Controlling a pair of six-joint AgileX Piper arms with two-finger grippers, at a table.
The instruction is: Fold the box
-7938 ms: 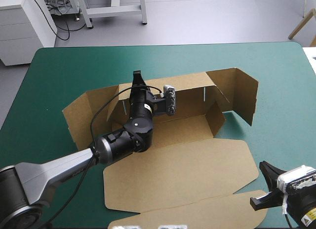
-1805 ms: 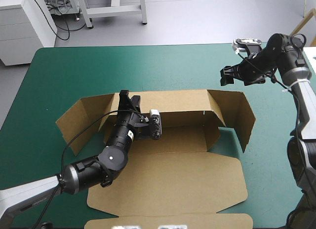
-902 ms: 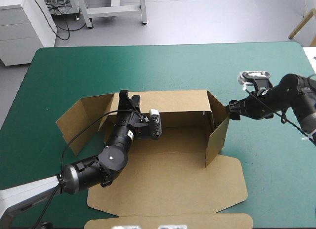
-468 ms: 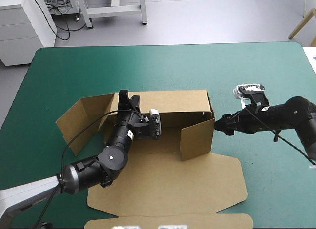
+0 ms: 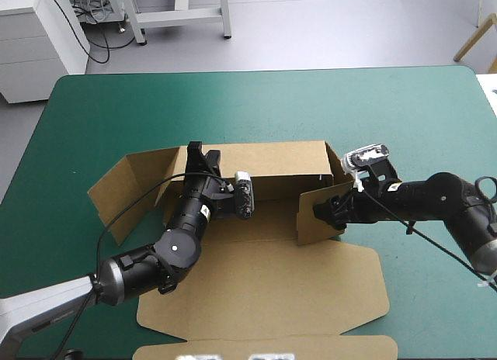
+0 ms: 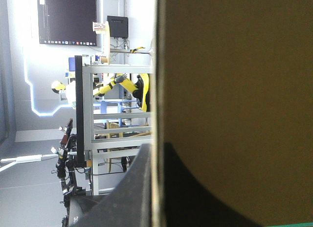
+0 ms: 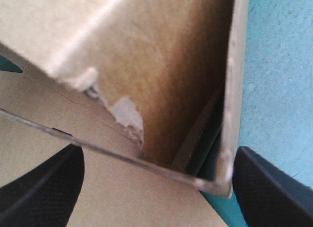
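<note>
**A:** Where is the box (image 5: 264, 290)?

**B:** Mid-surface (image 5: 116, 104), on the teal-green cover. Its lid lies flat and reaches the near edge. It is plain brown board, matte, and the lid's corners are cut on a slant.

**A:** And its shape?

**B:** The long back wall (image 5: 272, 157) stands upright, parallel to the far edge. The left flap (image 5: 124, 185) splays out toward the left edge. The right flap (image 5: 314, 216) stands swung inward over the floor panel.

**A:** What about the left pincer (image 5: 200, 152)?

**B:** It is at the back wall's left end, pinching the top edge. In the wrist view the board's thin pale edge runs between its two black fingers (image 6: 139, 188), which are nearly pressed together.

**A:** And the right pincer (image 5: 321, 212)?

**B:** It is spread wide, with one black finger out at each side. It is right up against the right flap, whose corner lies between the fingers. I can't tell whether it touches.

**A:** Any surface detail?

**B:** There is a pale torn patch (image 7: 124, 112) where the board's skin has peeled beside a fold. Narrow slots (image 5: 320, 176) are cut low in the back wall near its right end.
</note>
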